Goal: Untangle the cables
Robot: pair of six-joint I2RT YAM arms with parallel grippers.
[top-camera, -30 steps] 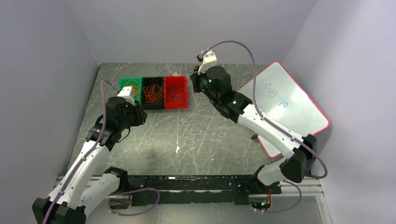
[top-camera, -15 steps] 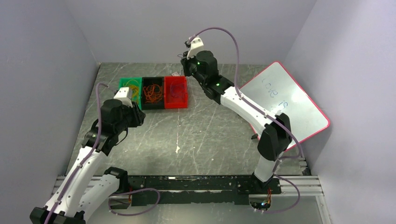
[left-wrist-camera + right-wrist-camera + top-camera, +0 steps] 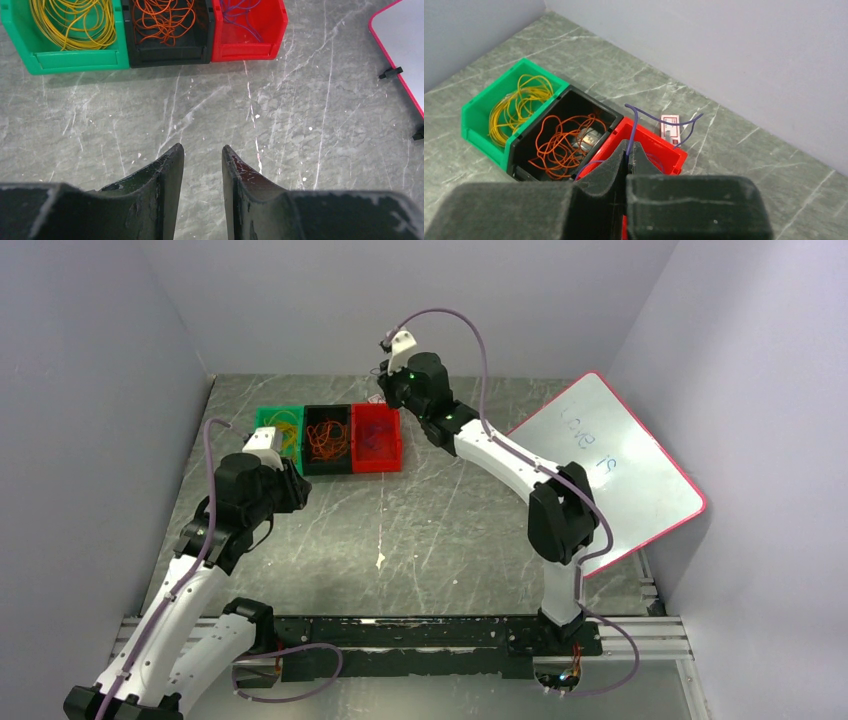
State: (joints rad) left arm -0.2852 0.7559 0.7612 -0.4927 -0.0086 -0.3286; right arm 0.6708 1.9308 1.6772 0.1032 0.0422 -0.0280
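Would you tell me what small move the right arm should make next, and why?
Probably lower the right gripper a little toward the red bin and open it there. Its jaws are shut on a purple cable whose ends stick up free, the bin lies just below it, and that bin holds other purple cables.

Thin yellow cables (image 3: 72, 22) lie in loose round coils in the green bin (image 3: 75, 59). A messier tangle of orange cables (image 3: 167, 17) fills the black bin (image 3: 170, 54) beside it. A few purple cables (image 3: 240, 15) lie in the red bin (image 3: 245, 50). One purple cable (image 3: 636, 122) is pinched in the right hand (image 3: 628, 147), its free length arching above the red bin.
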